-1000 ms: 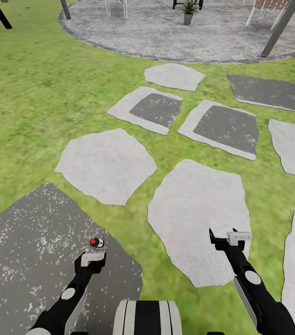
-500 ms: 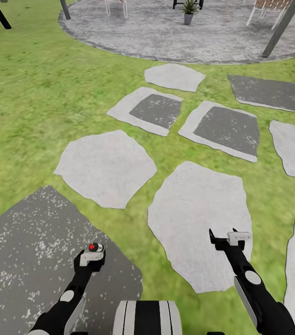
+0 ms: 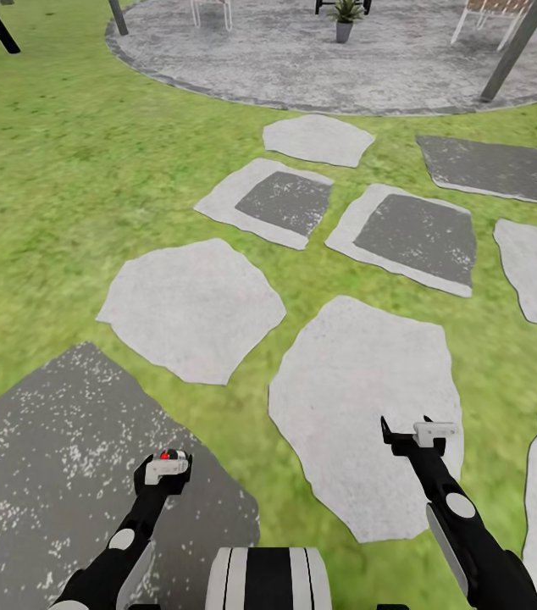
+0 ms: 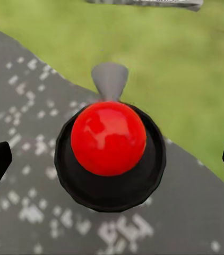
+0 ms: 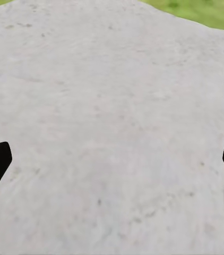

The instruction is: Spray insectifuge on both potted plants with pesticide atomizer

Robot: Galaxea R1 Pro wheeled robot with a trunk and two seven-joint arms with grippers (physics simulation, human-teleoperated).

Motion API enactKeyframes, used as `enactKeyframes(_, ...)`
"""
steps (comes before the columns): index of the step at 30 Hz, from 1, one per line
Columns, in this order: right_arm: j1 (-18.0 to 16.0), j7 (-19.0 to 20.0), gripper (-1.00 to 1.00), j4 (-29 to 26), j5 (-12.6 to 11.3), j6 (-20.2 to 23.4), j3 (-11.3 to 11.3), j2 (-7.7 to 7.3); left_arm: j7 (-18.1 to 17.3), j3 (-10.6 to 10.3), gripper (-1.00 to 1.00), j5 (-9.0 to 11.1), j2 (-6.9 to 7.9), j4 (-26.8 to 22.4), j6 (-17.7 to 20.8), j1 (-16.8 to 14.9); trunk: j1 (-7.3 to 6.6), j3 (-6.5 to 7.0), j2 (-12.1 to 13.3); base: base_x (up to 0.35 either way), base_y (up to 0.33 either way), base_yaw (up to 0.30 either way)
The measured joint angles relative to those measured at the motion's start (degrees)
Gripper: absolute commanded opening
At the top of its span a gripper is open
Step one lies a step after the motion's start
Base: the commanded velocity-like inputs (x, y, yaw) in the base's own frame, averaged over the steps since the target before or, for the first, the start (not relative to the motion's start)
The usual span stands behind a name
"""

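The lawn (image 3: 57,186) carries pale and dark stepping stones up to the round patio (image 3: 302,59), where one potted plant (image 3: 344,19) stands near the patio's far edge; the second cannot be made out. Nearest the robot is a dark stone (image 3: 48,474), and the atomizer (image 3: 167,456) stands on it close to its right edge, upright, its long axis pointing straight up at the left gripper (image 3: 165,473). That gripper hangs directly over it, so the left arm is plainly the nearer one and the move looks to be a straight descent. The left wrist view shows what the head view cannot: the red top (image 4: 108,138) centred between wide-open jaws, nozzle pointing toward the grass, nothing touching. The right gripper (image 3: 408,434) hovers well apart over a pale stone (image 5: 112,127), jaws wide and empty.
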Motion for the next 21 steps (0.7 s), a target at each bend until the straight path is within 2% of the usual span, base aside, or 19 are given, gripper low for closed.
enactKeyframes(21,0.0,0.0,1.0,0.0,0.08,0.0,0.0,0.0,0.04,0.34,1.0,0.35,0.05,0.0,-0.74,0.08,0.01,0.0,0.0,-0.011,0.0,0.0)
